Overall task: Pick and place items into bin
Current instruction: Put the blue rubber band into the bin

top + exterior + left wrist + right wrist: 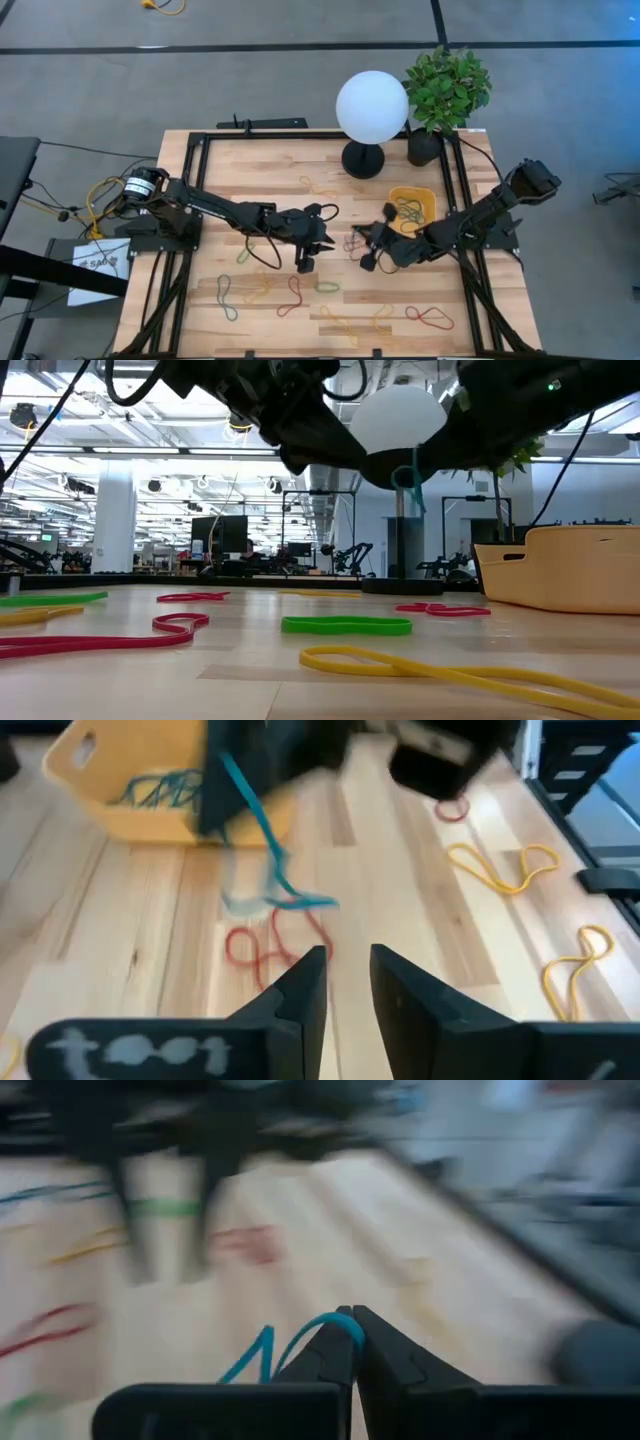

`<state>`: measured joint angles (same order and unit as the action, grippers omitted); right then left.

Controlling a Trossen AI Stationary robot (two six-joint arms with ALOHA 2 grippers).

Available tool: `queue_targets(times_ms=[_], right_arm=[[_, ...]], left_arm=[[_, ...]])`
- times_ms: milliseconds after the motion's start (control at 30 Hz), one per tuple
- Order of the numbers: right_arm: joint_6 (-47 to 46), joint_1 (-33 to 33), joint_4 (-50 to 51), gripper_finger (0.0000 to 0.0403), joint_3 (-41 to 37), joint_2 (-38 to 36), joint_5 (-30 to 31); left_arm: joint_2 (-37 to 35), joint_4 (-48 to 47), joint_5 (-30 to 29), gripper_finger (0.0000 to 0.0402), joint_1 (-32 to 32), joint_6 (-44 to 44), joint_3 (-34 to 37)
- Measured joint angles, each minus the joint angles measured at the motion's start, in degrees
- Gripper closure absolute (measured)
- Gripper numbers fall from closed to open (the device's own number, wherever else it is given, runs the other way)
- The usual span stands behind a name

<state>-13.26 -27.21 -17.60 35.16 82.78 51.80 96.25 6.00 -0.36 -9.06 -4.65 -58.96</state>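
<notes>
Nearest in the low view, a yellow band (pixel 470 672) flat on the counter (pixel 250 660), then a green band (pixel 346 625) and a red band (pixel 120 637) beyond. Mid-counter, right gripper (pixel 352 1342) with fingers pressed together on a blue band (pixel 290 1345), lifted clear of the wood and dangling. Facing it, just apart, left gripper (pixel 348 982) with fingers slightly parted, nothing between them. Under the hanging loop, a red band pair (pixel 262 945) on the planks, possibly touched by it; blur prevents certainty. Farther back, the yellow bin (pixel 412 206) holding several bands, beside a white globe lamp (pixel 371 108) and a potted plant (pixel 446 88).
</notes>
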Motion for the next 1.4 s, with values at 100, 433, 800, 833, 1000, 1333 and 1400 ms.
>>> queue_targets(times_ms=[100,433,800,833,1000,1333,1400], right_arm=[[-0.3,-2.7,5.7,0.0402,0.0,-3.0,12.8],[-24.4,-8.7,42.0,0.0403,0.0,-13.4,33.4],[-64.1,3.9,91.5,0.0403,0.0,-18.5,-5.1],[-64.0,4.6,92.6,0.0403,0.0,-18.5,-9.7],[-57.1,4.8,88.5,0.0403,-0.1,-18.2,-12.6],[-55.3,6.2,82.9,0.0358,-0.1,-17.9,-11.7],[-55.3,6.8,82.7,0.0339,-0.1,-17.9,-12.0]], left_arm=[[0.0,-0.9,0.0,0.0331,-0.5,-1.2,0.0],[0.0,-6.2,-0.1,0.0331,-1.1,-5.4,-4.3],[0.0,-11.6,-0.9,0.0331,-1.4,-4.3,-9.9],[0.0,-11.6,-1.7,0.0331,-1.4,-4.0,-9.9],[0.0,-11.7,-6.4,0.0331,-1.4,-2.8,-9.9],[0.0,-12.3,-6.4,0.0331,-1.4,-2.7,-9.9],[0.0,-12.2,-6.4,0.0331,-1.4,-2.7,-9.9]])
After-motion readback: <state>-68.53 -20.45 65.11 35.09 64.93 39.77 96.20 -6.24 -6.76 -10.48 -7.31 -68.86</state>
